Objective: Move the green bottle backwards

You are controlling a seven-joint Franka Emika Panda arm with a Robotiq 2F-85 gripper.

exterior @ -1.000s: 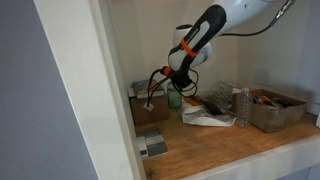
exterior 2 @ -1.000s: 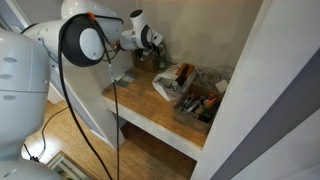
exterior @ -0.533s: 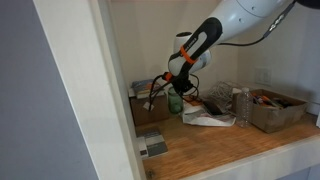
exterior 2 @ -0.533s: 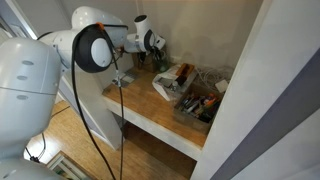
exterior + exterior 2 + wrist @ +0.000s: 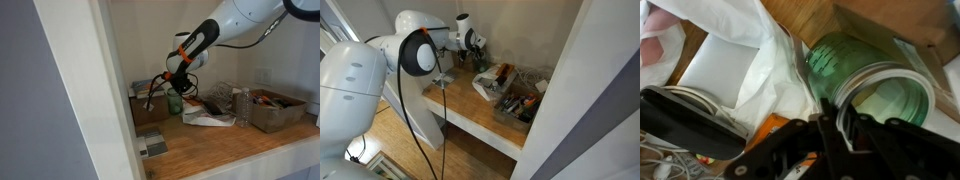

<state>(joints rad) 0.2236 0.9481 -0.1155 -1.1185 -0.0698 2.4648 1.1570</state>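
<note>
The green bottle (image 5: 175, 101) stands on the wooden shelf next to the brown cardboard box (image 5: 150, 110), near the back wall. In the wrist view it is a translucent green cylinder (image 5: 845, 62) with a pale rim. My gripper (image 5: 176, 88) sets it down and starts to let go. In the wrist view the gripper (image 5: 838, 125) has its dark fingers close together on the bottle's rim, and the open mouth shows. In an exterior view the gripper (image 5: 477, 50) sits at the far corner of the shelf, with the bottle (image 5: 480, 62) just below it.
A clear plastic bottle (image 5: 243, 105) and a brown box of tools (image 5: 272, 110) stand to the side. A flat white package (image 5: 205, 117) lies beside the green bottle. White plastic wrap (image 5: 750, 60) and cables lie close by. A white post (image 5: 100, 100) borders the shelf.
The arm has lowered slightly over the shelf. The gripper has shifted slightly downward.
</note>
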